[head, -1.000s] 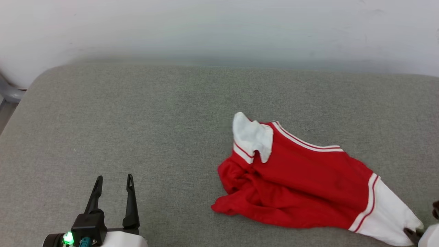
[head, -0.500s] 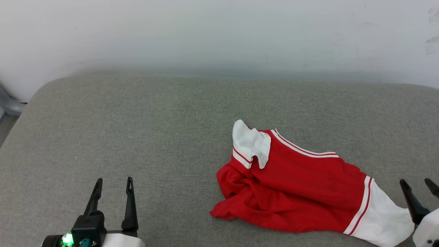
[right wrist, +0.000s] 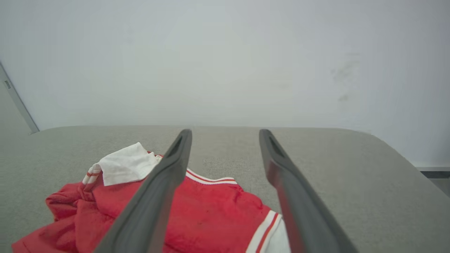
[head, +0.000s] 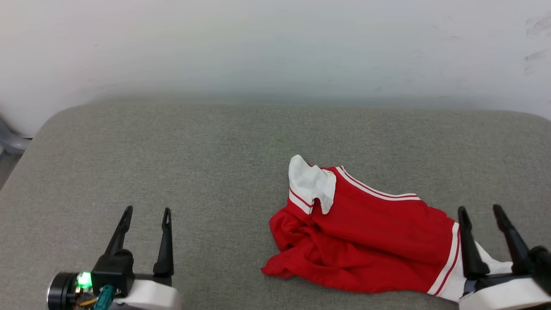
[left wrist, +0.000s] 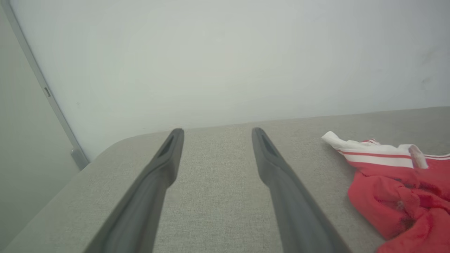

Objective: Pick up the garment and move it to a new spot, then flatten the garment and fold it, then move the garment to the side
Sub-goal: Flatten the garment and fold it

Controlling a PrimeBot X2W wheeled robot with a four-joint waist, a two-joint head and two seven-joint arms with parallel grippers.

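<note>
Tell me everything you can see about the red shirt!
The shirt is a soft-looking red T-shirt with white short sleeves and thin red-and-white stripe trim. It lies crumpled on the grey fabric surface, its left part bunched into folds. One white sleeve flops over at the far side. The other stretches to the robot's right, where the open right gripper stands over it. Whether the gripper touches it is unclear.
</note>
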